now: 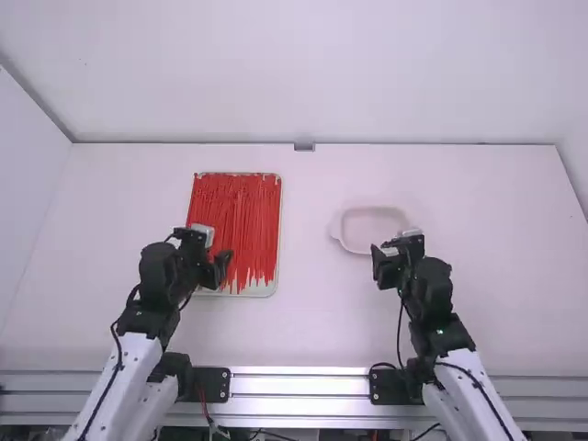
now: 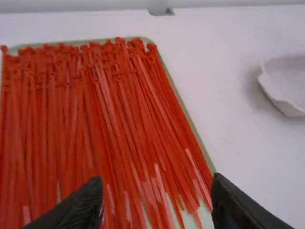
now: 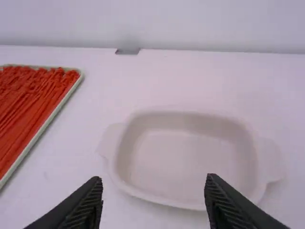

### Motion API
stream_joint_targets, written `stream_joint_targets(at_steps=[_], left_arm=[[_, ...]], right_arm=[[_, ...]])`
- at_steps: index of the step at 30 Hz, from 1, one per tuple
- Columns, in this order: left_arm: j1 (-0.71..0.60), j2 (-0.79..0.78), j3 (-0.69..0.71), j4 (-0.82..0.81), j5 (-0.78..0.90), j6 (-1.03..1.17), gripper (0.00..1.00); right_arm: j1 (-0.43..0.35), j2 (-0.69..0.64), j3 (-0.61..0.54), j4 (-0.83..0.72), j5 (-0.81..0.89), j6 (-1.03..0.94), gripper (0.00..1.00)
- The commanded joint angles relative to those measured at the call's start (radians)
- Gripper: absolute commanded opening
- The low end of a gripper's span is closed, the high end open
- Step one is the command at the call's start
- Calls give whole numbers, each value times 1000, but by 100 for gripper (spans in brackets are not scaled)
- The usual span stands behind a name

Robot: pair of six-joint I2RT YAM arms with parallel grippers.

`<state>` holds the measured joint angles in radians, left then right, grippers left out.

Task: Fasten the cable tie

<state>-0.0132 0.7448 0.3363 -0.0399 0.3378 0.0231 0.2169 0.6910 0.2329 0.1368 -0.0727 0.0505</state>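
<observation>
The black two-finger left tool (image 1: pixel 208 264) (image 2: pixel 155 202) is standing open and is holding nothing. Its two fingers (image 2: pixel 71 207) are hanging spread over the near end of the red plastic cable ties (image 1: pixel 236 225) (image 2: pixel 95 129). The fingers are not touching them.

The ties are lying side by side in a thick layer, running from near to far. They are resting on a pale green flat tray (image 1: pixel 277 230) (image 2: pixel 190 129), which is sitting on the left half of the white bench (image 1: pixel 459 193). The heads of the ties are lined up at the far end of the tray.

The black two-finger right tool (image 1: pixel 393 260) (image 3: pixel 152 202) is also standing open and gripping nothing. It is hanging just at the near side of a white shallow plastic dish (image 1: pixel 342 234) (image 3: pixel 119 138) with small handles. The dish is lying right of the tray and apart from it, and nothing is lying in it.

A small grey bracket (image 1: pixel 304 145) (image 2: pixel 160 10) (image 3: pixel 127 50) is sitting at the far edge of the bench, about in the middle.
</observation>
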Motion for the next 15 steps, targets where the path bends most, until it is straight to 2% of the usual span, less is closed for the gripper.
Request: stream_joint_targets(at_steps=[1, 5, 10, 15], left_arm=[[-11, 59, 49, -5, 56, 8, 62], [-15, 177, 117, -20, 29, -48, 72], [-18, 264, 197, -59, 61, -10, 78], [-21, 415, 349, -131, 96, 27, 87]], right_arm=[[22, 58, 52, -12, -12, 15, 63], [58, 164, 93, -35, -123, 23, 72], [84, 237, 123, -46, -168, 12, 79], [115, 333, 211, -95, -237, -5, 87]])
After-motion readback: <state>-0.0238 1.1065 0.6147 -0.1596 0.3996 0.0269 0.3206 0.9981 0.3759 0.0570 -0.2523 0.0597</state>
